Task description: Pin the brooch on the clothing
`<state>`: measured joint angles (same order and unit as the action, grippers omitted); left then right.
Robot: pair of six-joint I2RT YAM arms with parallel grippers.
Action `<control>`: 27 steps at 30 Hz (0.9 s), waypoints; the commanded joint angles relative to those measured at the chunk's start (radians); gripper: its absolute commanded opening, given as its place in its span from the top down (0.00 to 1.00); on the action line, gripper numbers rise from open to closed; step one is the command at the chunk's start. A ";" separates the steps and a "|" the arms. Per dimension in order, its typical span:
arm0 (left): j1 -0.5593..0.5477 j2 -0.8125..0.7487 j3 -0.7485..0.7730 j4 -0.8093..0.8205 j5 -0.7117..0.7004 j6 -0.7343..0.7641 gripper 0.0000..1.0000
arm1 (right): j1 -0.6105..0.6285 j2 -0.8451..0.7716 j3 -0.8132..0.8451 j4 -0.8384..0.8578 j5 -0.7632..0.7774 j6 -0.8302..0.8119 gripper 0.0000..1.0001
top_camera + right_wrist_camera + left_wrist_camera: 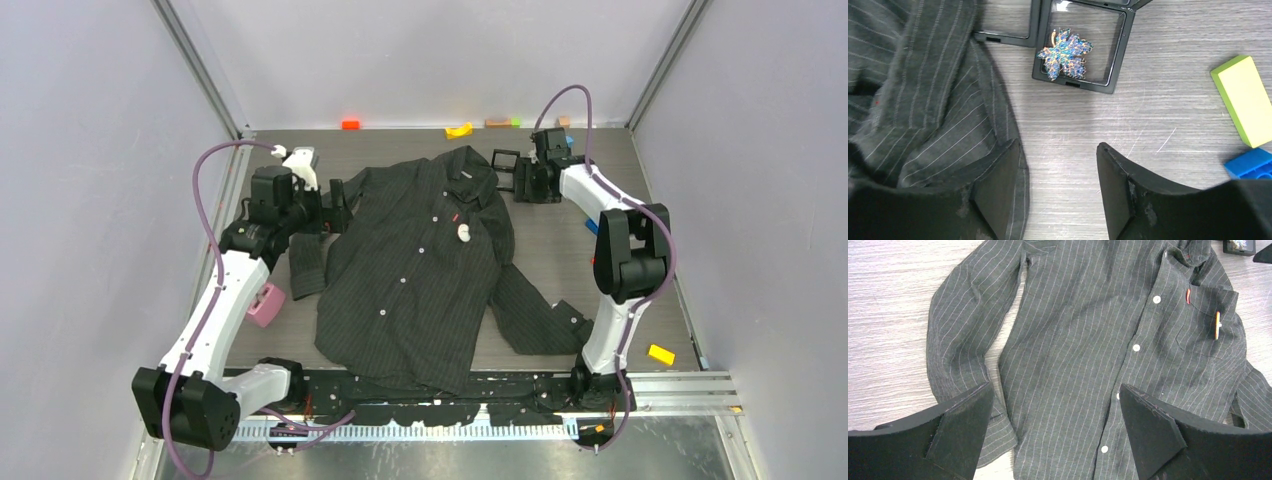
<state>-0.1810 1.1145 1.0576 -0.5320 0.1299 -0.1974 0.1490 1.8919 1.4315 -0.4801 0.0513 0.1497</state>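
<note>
1. Brooch (pixel 1064 54): an iridescent maple-leaf piece lying in an open clear display case (pixel 1073 84) on the table (pixel 1148 120). It is at the far right of the scene, just beside the shirt's collar, and it is not yet lifted.
2. Your dark pinstriped shirt (pixel 410 290) lies flat and face up in the middle of the table, with its collar far and its hem near.
3. Your right gripper (pixel 1057 145) hovers just short of the case. Its jaws are partly apart with only bare table between them, and one finger is over the shirt's edge.
4. Your left gripper (pixel 1055 386) hangs over the shirt's left side with its jaws spread wide, holding nothing.
5. A small pale item (pixel 463 233) sits on the chest pocket, just near of the red tag (pixel 1188 295). These views do not show what it is.
6. The step in hand, as I judge it, is fetching the brooch from its case. Pinning has not begun.
7. The next move calls for you to carry the right gripper a little farther and centre it over the leaf. Then come down onto what looks like a thin, flat piece.
8. Pinch the leaf by its edges. The case looks light and may slide or lift with it.
9. Keep clear of the green block (pixel 1245 100) and the blue block (pixel 1250 162) on the right.
</note>
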 commanded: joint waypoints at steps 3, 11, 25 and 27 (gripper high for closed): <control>0.005 0.002 0.000 0.030 0.021 0.003 0.00 | -0.013 0.081 0.102 0.033 0.002 -0.035 0.38; 0.005 0.006 -0.005 0.030 0.030 -0.002 0.00 | -0.021 0.179 0.181 0.035 -0.008 -0.057 0.44; 0.005 0.012 -0.008 0.033 0.037 -0.005 0.00 | -0.028 0.295 0.287 0.015 0.003 -0.105 0.47; 0.005 0.014 -0.008 0.033 0.036 -0.005 0.00 | -0.028 0.303 0.287 0.013 0.005 -0.110 0.48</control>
<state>-0.1810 1.1294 1.0500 -0.5308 0.1513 -0.2016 0.1253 2.1742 1.6794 -0.4725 0.0441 0.0723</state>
